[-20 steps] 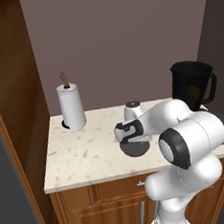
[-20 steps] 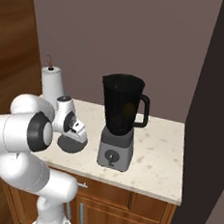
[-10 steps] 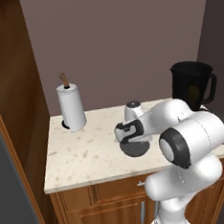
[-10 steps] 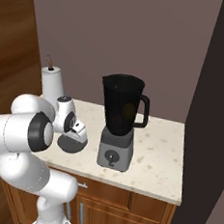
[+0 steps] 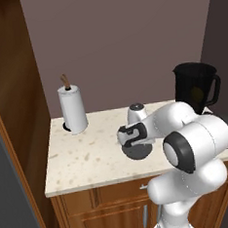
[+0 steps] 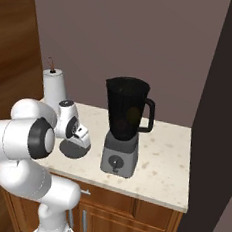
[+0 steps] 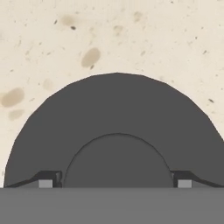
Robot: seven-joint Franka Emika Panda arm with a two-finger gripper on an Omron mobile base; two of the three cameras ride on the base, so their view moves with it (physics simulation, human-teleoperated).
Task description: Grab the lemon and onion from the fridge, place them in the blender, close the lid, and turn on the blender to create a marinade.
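Matt dark grey lid (image 7: 117, 113), speckled cream stone counter (image 5: 90, 154), glossy black translucent blender (image 6: 126, 124), wooden cabinet (image 5: 105, 212)

My arm folded forward, elbow bulging high, forearm reaching away from base, wrist bent down. My gripper (image 5: 137, 150) pointing straight down, low, hand body white with dark side panel. From the other base camera, gripper (image 6: 75, 145) sits tilted just off my upper arm. Hand camera: gripper (image 7: 116, 183) with fingertips (image 7: 46, 183) barely poking up at bottom, one each side, jaws spread wide apart. Lid's raised round middle seen between them. Whether tips touch anything below, cannot tell.
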